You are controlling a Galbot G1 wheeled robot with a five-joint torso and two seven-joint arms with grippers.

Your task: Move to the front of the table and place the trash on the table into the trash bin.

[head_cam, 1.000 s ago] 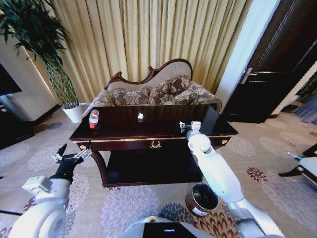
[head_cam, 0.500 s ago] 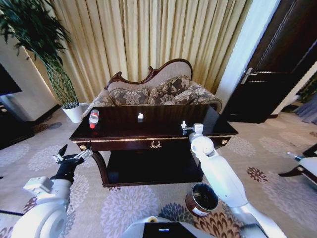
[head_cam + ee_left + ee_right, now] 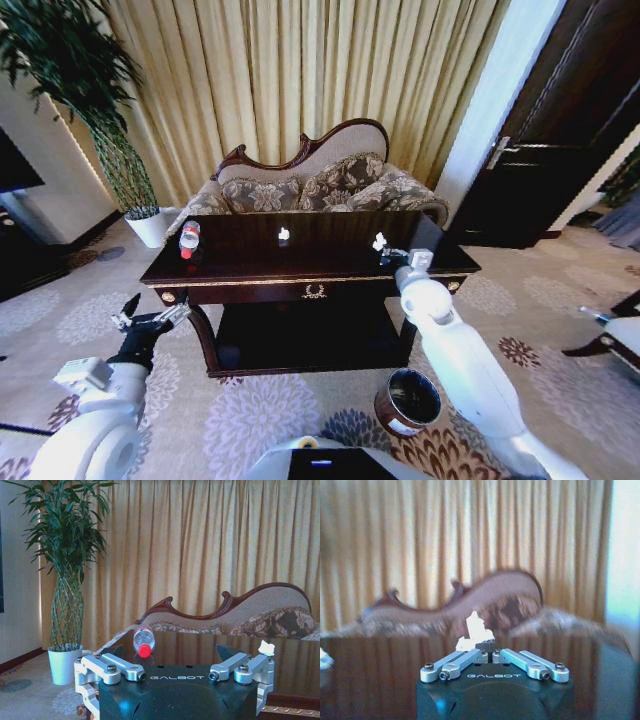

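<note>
Count: one plastic bottle (image 3: 189, 239) with red cap lying on the surface (image 3: 330, 262). Two white paper wads, one (image 3: 283, 235) mid-surface, one (image 3: 379, 241) at the right hand (image 3: 384, 248). One trash bin (image 3: 407, 401) on the carpet. Two hands; the left (image 3: 150, 316) off the surface's left end.

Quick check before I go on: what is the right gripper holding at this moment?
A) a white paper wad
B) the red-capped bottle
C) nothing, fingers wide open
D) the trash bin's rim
A. In the right wrist view the right gripper has its fingers closed on a white paper wad, raised above the table; the red-capped bottle lies at the table's far left end.
</note>
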